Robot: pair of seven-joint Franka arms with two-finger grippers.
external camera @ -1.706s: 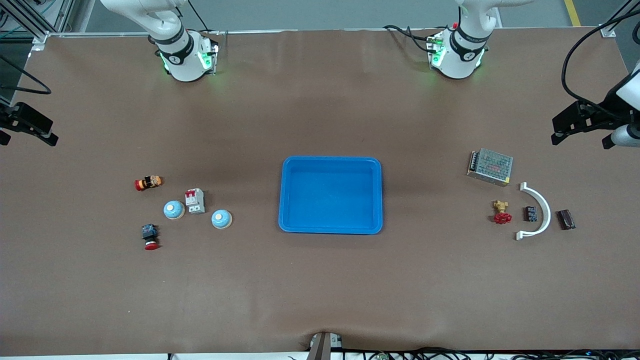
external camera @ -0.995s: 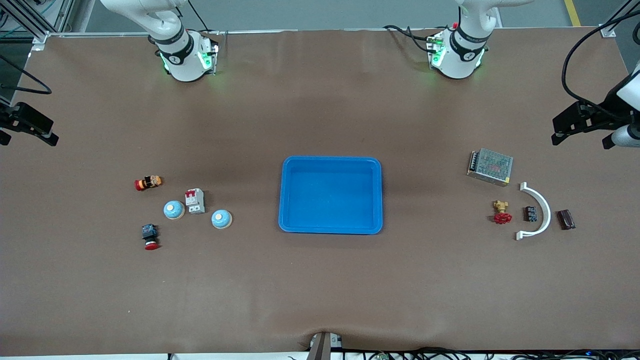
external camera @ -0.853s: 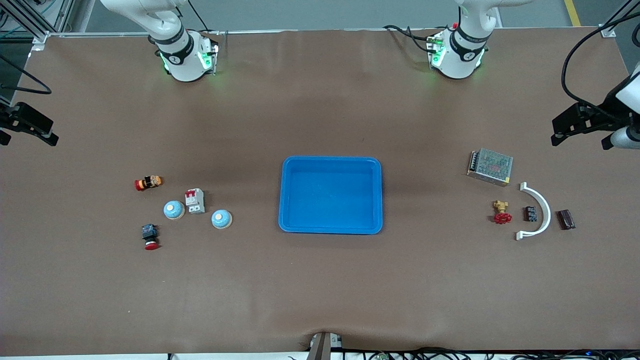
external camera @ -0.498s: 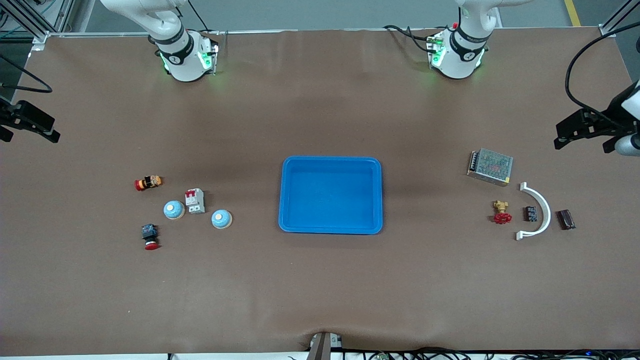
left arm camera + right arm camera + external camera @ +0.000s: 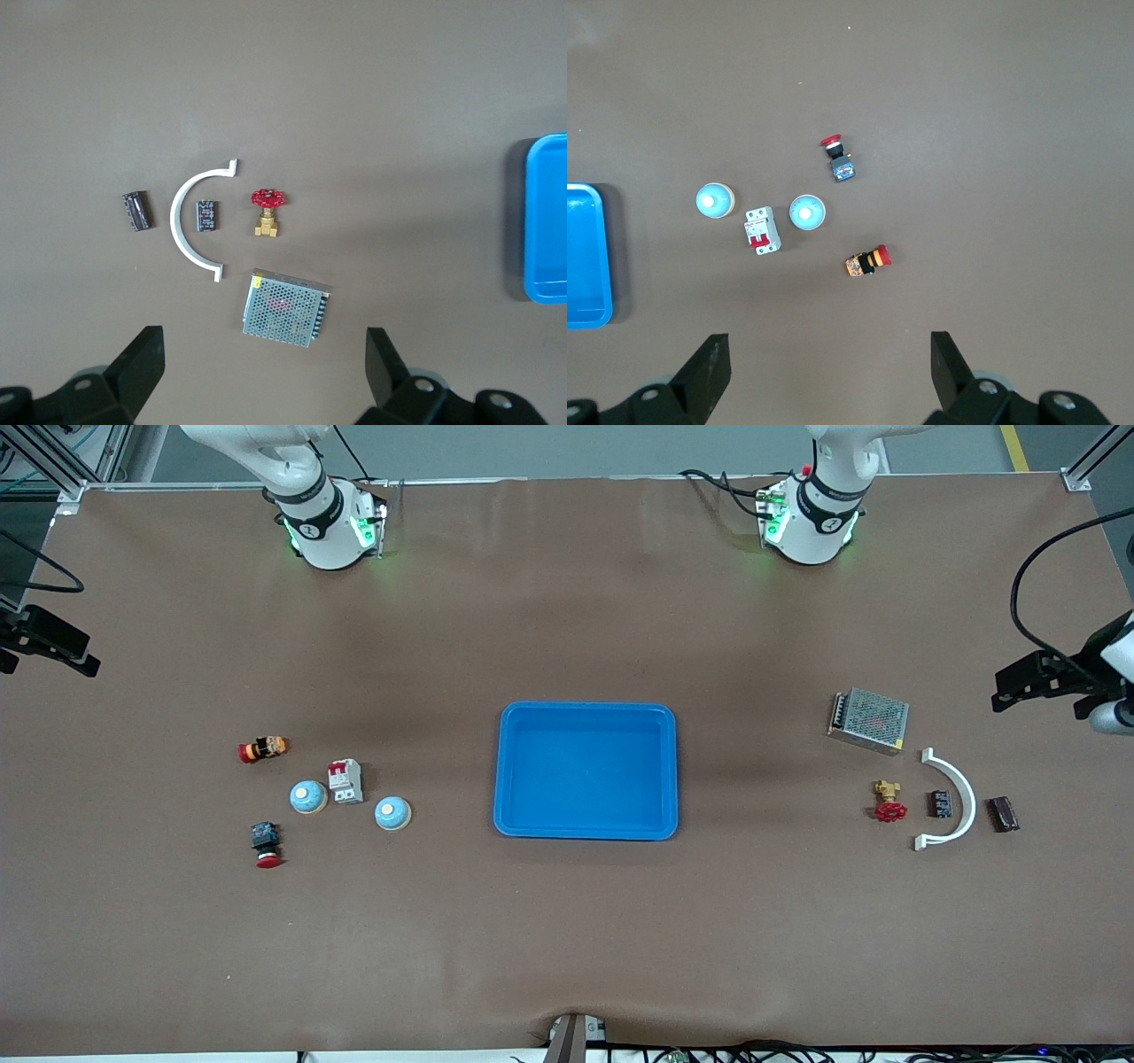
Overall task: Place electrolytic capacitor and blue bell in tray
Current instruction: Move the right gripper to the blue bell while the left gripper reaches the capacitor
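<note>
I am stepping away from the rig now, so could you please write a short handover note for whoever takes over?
Left claw: open, holding nothing, up over the left arm's end of the table.
Right claw: open, holding nothing, up over the right arm's end.
Tray: mid-table, nothing in it.
Two blue bells: on the table toward the right arm's end, either side of the white breaker.
Capacitor, the dark cylinder: toward the left arm's end, just outside the white curved bracket.
Done: nothing placed.
Left: put the capacitor and a bell in the tray.
</note>
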